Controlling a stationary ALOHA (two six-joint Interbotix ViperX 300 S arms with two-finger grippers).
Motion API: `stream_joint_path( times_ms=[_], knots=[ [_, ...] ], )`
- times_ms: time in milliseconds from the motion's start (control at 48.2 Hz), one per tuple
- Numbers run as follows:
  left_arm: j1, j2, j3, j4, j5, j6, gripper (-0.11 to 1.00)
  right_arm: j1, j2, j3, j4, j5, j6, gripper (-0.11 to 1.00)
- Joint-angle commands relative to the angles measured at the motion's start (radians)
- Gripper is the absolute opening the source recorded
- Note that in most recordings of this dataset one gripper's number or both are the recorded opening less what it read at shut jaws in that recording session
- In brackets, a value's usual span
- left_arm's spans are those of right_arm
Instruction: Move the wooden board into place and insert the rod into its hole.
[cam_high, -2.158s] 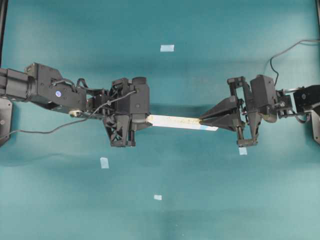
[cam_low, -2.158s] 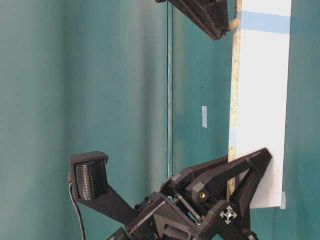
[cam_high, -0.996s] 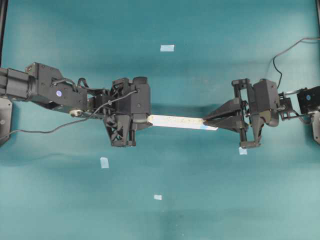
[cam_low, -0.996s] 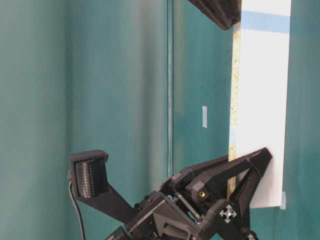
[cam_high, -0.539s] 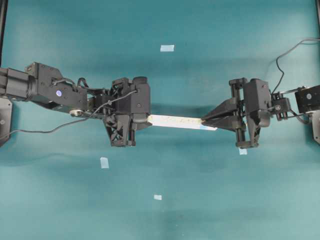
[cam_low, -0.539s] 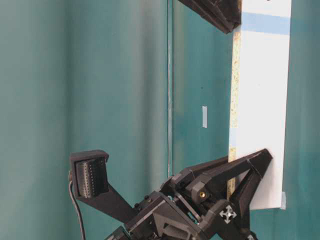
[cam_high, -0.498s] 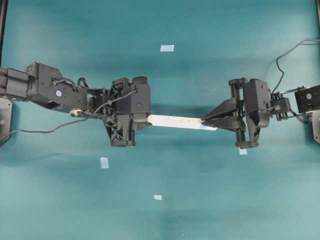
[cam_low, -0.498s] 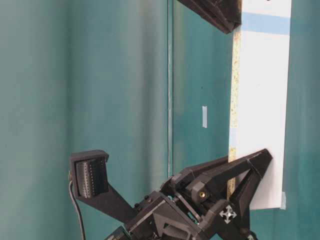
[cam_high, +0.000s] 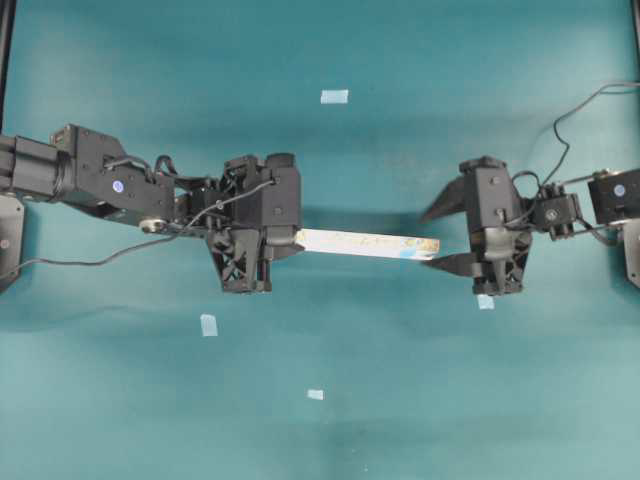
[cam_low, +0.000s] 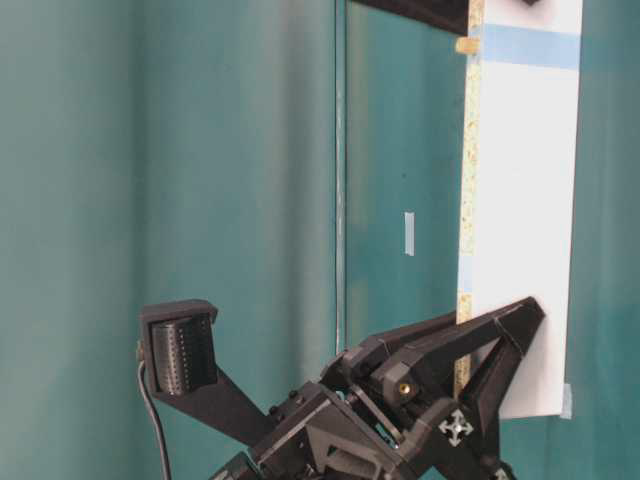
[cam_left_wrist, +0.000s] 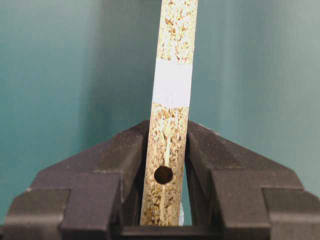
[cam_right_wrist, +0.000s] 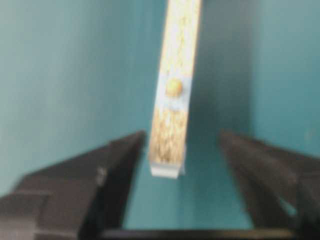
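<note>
The left hand (cam_left_wrist: 164, 170) grips one end of the wooden board (cam_high: 365, 243), held on edge above the desk (cam_high: 400, 400), while the right hand (cam_right_wrist: 177, 150) stands released around the far end, where the rod (cam_right_wrist: 174, 87) sits in its hole; the board looks stiff, light, best gripped across its flat faces.

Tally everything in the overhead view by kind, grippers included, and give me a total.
Wooden board: 1
Rod, seated in the board's blue patch: 1
Pale-blue tape squares on the table: 4
Grippers: 2, the left gripper and the right gripper
Total: 8
</note>
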Motion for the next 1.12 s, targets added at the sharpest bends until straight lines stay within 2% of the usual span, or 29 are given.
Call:
stream_joint_path(
  times_ms=[0,311,519,539,664,726,830,1100],
  knots=[
    [0.005,-0.014,-0.017,0.002,-0.003,-0.005,0.21,0.002,-0.058,-0.02,0.002,0.023,0.002,0.8],
    [0.005,-0.014,-0.017,0.002,-0.003,-0.006,0.21,0.002,-0.213,-0.025,0.002,0.094,0.003,0.8],
    [0.006,-0.015,-0.017,0.002,-0.003,-0.006,0.23,0.002,-0.238,-0.023,0.002,0.13,0.006,0.8],
    [0.005,-0.015,-0.017,0.002,-0.003,-0.006,0.26,0.002,-0.238,-0.023,0.002,0.13,0.006,0.8],
    [0.005,-0.015,-0.018,0.002,-0.003,-0.005,0.62,0.002,-0.238,-0.025,0.002,0.132,0.008,0.8],
    [0.005,-0.02,-0.017,0.002,-0.003,-0.005,0.77,0.002,-0.238,-0.021,0.002,0.13,0.008,0.8],
    [0.003,-0.028,-0.018,0.002,-0.005,-0.005,0.73,0.002,-0.238,-0.015,0.002,0.135,0.009,0.8],
    [0.005,-0.095,-0.005,0.002,0.002,-0.003,0.73,0.002,-0.239,-0.011,0.002,0.135,0.011,0.8]
  ],
)
